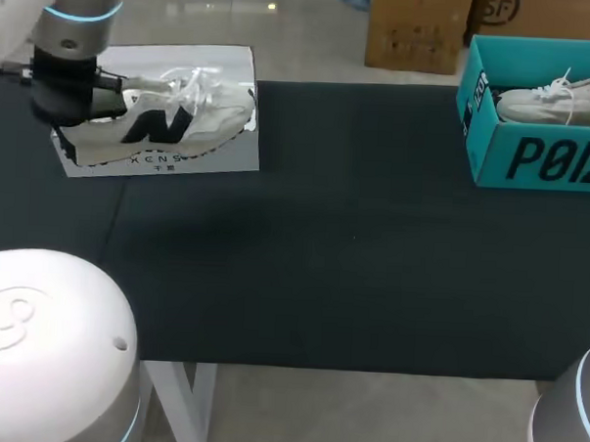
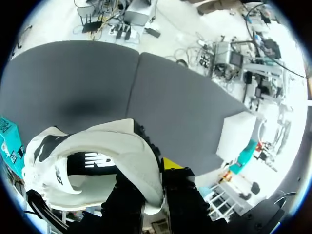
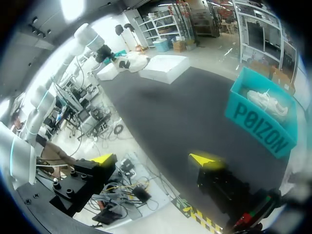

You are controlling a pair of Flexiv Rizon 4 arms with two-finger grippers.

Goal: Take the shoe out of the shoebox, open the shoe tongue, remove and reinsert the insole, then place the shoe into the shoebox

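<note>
At your desk's far left corner, at the white shoebox, the shoe likely handles light and soft-walled. Your left gripper is clamped on its heel collar, probably the stiffest hold. Your right gripper stands spread and empty.

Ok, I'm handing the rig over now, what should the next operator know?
Left end effector: shut on the heel of the white shoe, holding it up at the white shoebox.
Right end effector: open, empty, by the near edge of the table.
Another shoe lies in the teal box.
Done: shoe looks lifted out.
Left: open the tongue, pull and refit the insole, return the shoe to the shoebox.
</note>
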